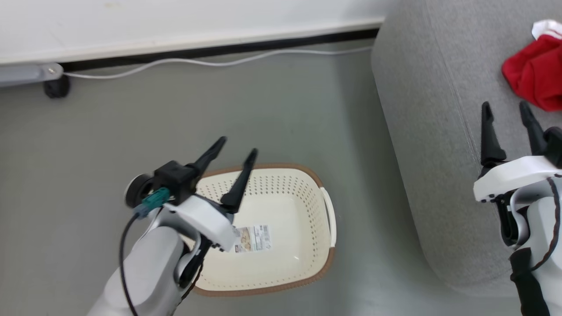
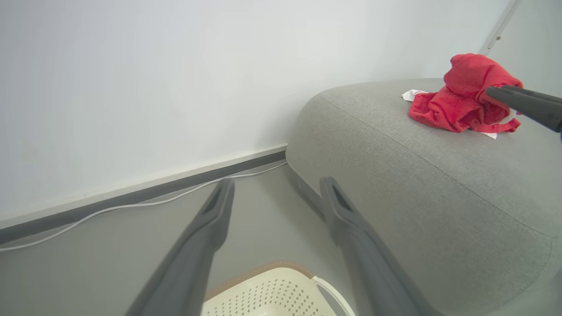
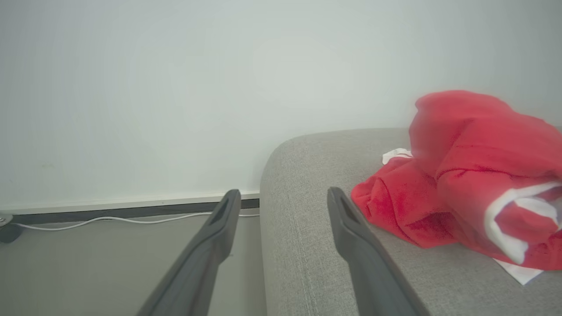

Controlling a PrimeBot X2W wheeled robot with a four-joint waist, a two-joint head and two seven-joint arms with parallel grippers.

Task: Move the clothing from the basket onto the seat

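Observation:
The red clothing (image 1: 535, 74) with white trim lies bunched on the grey seat (image 1: 439, 145) at the right; the wrist views show the same clothing (image 2: 465, 98) (image 3: 474, 175) on top of the seat (image 2: 439, 184) (image 3: 316, 175). The cream basket (image 1: 281, 228) with a brown rim stands on the floor, holding nothing but the barcode label on its base; its rim (image 2: 272, 287) shows low in the left wrist view. My left gripper (image 1: 239, 145) hangs open over the basket's left part. My right gripper (image 1: 505, 107) stands open above the seat, just short of the clothing.
A white wall and dark baseboard (image 1: 219, 48) run along the back, with a white cable (image 1: 210, 62) on the grey floor (image 1: 131, 123). A dark caster (image 1: 56, 87) under a grey bar sits at the far left.

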